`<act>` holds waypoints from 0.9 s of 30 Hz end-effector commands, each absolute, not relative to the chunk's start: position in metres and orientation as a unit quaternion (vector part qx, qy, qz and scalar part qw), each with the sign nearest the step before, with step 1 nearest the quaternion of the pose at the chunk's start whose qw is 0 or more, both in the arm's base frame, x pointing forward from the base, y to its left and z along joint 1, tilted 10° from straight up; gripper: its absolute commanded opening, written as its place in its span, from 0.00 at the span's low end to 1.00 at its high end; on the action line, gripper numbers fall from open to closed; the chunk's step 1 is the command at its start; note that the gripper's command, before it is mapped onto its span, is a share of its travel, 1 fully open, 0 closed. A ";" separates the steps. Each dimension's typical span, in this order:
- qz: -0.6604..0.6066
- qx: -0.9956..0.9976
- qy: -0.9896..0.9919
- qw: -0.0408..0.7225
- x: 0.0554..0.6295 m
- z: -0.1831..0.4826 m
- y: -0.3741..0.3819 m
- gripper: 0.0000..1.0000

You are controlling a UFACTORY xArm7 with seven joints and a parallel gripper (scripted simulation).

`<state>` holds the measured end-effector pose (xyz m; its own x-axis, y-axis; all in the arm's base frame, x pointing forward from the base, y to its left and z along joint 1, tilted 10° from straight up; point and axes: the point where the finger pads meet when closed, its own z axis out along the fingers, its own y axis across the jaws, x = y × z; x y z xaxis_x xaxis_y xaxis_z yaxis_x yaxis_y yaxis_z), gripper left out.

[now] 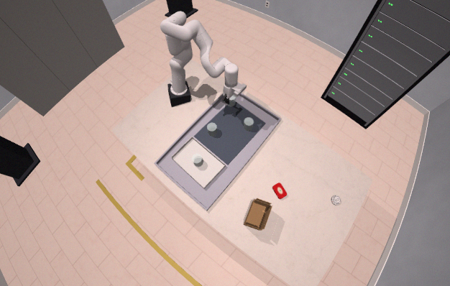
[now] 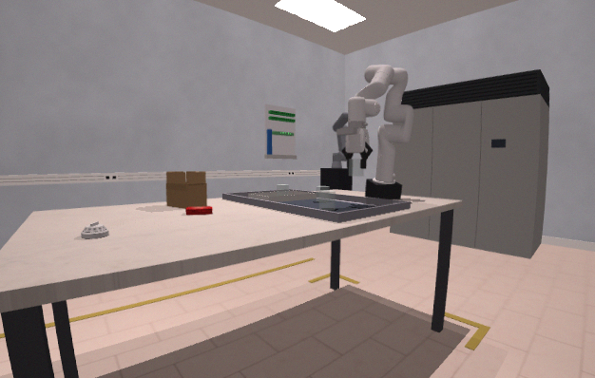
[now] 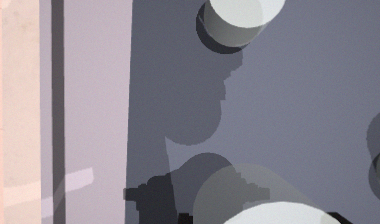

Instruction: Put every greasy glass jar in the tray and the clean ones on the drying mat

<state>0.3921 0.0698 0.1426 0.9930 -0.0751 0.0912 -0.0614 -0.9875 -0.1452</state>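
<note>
My gripper (image 1: 231,101) hangs high above the far corner of the dark drying mat (image 1: 230,134) and is shut on a glass jar (image 3: 272,205), which fills the bottom edge of the wrist view. The gripper (image 2: 357,159) is well clear of the table in the side view. Two more glass jars stand upright on the mat, one on the left (image 1: 211,127) and one on the right (image 1: 248,122). One of them shows at the top of the wrist view (image 3: 239,17). Another jar (image 1: 198,159) stands in the white tray (image 1: 198,167) at the mat's near end.
Mat and tray lie inside a grey rimmed basin (image 1: 219,151). A cardboard box (image 1: 257,213), a red flat object (image 1: 279,190) and a small grey-white object (image 1: 336,200) sit on the table's near half. The arm's base (image 1: 180,95) stands left of the basin.
</note>
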 end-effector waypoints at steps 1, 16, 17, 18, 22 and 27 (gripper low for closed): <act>-0.050 -0.996 0.035 0.072 0.396 0.146 0.058 0.00; -0.050 -0.996 0.035 0.072 0.409 0.142 0.017 0.00; -0.050 -0.996 0.035 0.072 0.410 0.141 0.014 0.00; -0.050 -0.996 0.035 0.072 0.411 0.141 0.011 0.00; -0.050 -0.996 0.035 0.072 0.415 0.140 -0.002 0.00; -0.050 -0.996 0.035 0.072 0.418 0.139 -0.011 0.00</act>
<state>0.4141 -0.0052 0.1376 0.9929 -0.0779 0.0897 -0.0644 -0.9874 -0.1446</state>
